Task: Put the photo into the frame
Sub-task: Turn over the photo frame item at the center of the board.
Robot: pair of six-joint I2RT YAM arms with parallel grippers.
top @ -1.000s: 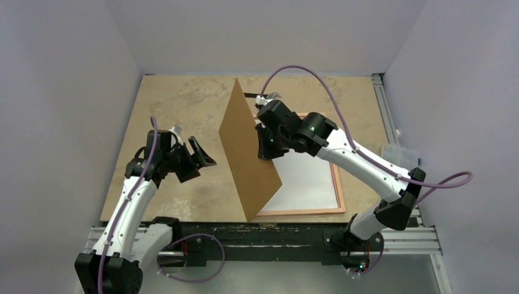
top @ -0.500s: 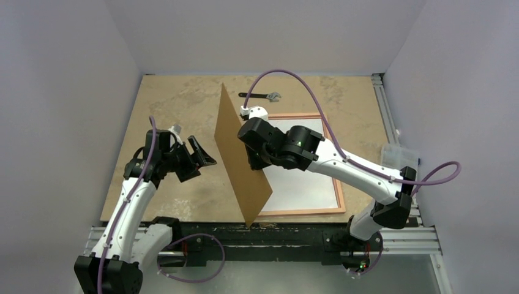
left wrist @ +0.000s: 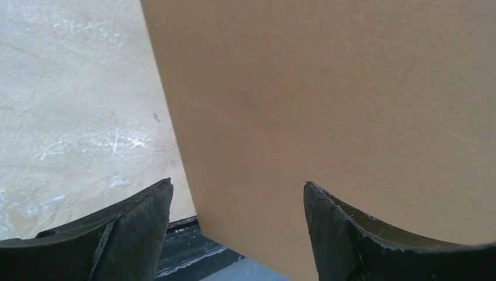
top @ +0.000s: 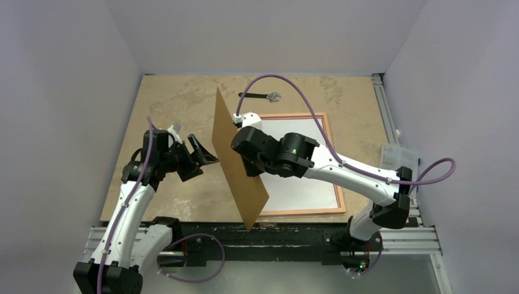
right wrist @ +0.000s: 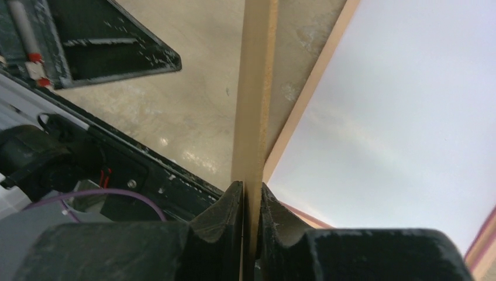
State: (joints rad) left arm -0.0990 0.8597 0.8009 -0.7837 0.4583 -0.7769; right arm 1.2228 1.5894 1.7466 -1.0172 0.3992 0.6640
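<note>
Top external view: the right gripper point(top: 250, 166) is pinched shut on the plain brown board point(top: 235, 153), holding it up on edge and tilted, with its lower corner down by the near table edge and its top corner toward the far side. The right wrist view shows the grip close up: both fingers point(right wrist: 225, 205) press the board's thin edge between them with hardly a gap. On the outer side of those jaws, away from the other arm, the frame point(top: 306, 212) lies flat on the table point(top: 177, 98) with its wood-coloured rim up, and the photo point(top: 300, 177) sits inside that rim, white back showing. The left gripper point(left wrist: 238, 186) stands on the opposite side of the board, jaws spread wide and holding nothing. In the left wrist view the board's broad face fills the space just ahead of the fingertips, its edge falling between them — whether they touch it cannot be told. A wrench point(top: 263, 96) lies well beyond the right jaws, past the frame's far rim.
</note>
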